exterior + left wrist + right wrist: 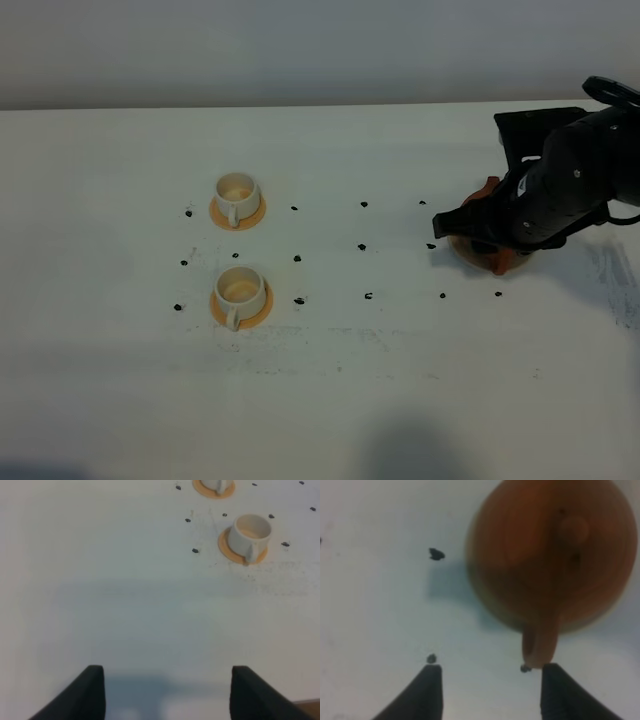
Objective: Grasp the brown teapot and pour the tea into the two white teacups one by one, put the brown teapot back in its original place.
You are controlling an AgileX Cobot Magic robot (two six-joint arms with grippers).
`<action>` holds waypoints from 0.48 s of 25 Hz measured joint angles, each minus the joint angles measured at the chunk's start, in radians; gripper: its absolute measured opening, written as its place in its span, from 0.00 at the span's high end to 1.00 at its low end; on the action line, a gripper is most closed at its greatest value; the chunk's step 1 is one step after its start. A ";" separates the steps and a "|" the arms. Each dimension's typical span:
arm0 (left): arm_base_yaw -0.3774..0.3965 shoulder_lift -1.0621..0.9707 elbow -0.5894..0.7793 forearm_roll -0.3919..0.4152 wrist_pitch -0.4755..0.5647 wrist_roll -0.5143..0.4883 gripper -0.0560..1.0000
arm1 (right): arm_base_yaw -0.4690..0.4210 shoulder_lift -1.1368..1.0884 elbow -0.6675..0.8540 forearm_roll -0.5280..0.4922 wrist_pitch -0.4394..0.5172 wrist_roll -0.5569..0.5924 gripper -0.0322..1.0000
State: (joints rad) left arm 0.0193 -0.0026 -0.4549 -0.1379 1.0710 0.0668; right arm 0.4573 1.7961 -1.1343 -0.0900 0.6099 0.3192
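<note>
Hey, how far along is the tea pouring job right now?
Done: nothing clearly; I can't tell whether the two white teacups hold tea. In hand: the right gripper, open, faces the handle of the brown teapot, not gripping it. Remaining: grasping, pouring into both cups, setting the teapot back.

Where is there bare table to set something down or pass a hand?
Free: the front strip of the table, and the middle between the white teacups and the brown teapot, only black marks. Crowded: around the teapot, with the right gripper there.
</note>
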 joint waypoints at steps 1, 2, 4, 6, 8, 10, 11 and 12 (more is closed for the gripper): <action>0.000 0.000 0.000 0.000 0.000 0.000 0.46 | -0.005 0.006 0.000 0.001 -0.004 0.000 0.55; 0.000 0.000 0.000 0.000 0.000 0.000 0.46 | -0.008 0.009 0.000 0.001 -0.007 0.000 0.55; 0.000 0.000 0.000 0.000 0.000 -0.001 0.46 | -0.018 0.010 0.000 0.004 -0.010 0.000 0.55; 0.000 0.000 0.000 0.000 0.000 -0.001 0.46 | -0.027 0.010 0.000 0.004 -0.012 0.000 0.55; 0.000 0.000 0.000 0.000 0.000 -0.001 0.46 | -0.037 0.010 0.000 0.005 -0.012 0.000 0.55; 0.000 0.000 0.000 0.000 0.000 -0.001 0.46 | -0.043 0.010 0.000 0.004 -0.012 0.000 0.55; 0.000 0.000 0.000 0.000 0.000 -0.001 0.46 | -0.046 0.012 0.000 0.004 -0.012 0.000 0.55; 0.000 0.000 0.000 0.000 0.000 -0.001 0.46 | -0.046 0.014 0.000 0.004 -0.012 -0.002 0.55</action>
State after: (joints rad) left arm 0.0193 -0.0026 -0.4549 -0.1379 1.0710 0.0659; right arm 0.4109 1.8103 -1.1343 -0.0858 0.5976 0.3168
